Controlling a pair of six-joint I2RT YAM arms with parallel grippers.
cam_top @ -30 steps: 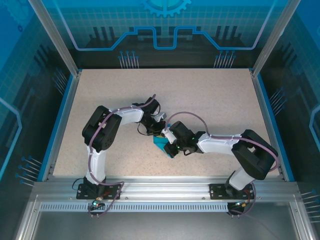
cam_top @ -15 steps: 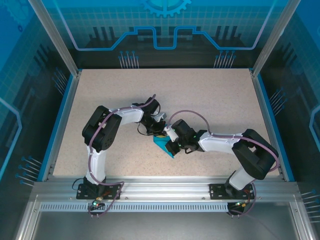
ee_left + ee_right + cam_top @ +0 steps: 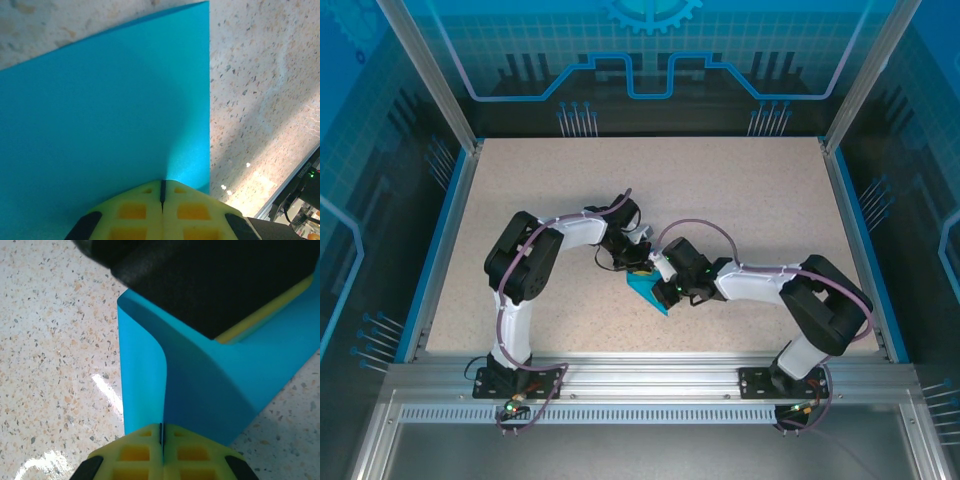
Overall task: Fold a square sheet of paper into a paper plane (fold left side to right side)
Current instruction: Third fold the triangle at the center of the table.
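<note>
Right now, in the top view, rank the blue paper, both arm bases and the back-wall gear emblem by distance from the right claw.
1. Blue paper, pinched in the right claw.
2. Right arm base and left arm base, near edge: too close to call.
3. Gear emblem, back wall.

The sheet of paper (image 3: 100, 125) is plain bright cyan-blue. The table (image 3: 740, 190) is beige, speckled with brown and grey, with blue edging. The left gripper (image 3: 162, 187) and right gripper (image 3: 161, 432) are yellow-green with orange-yellow recesses and black sides. The left arm (image 3: 570, 232) and right arm (image 3: 755, 286) are white and black.
</note>
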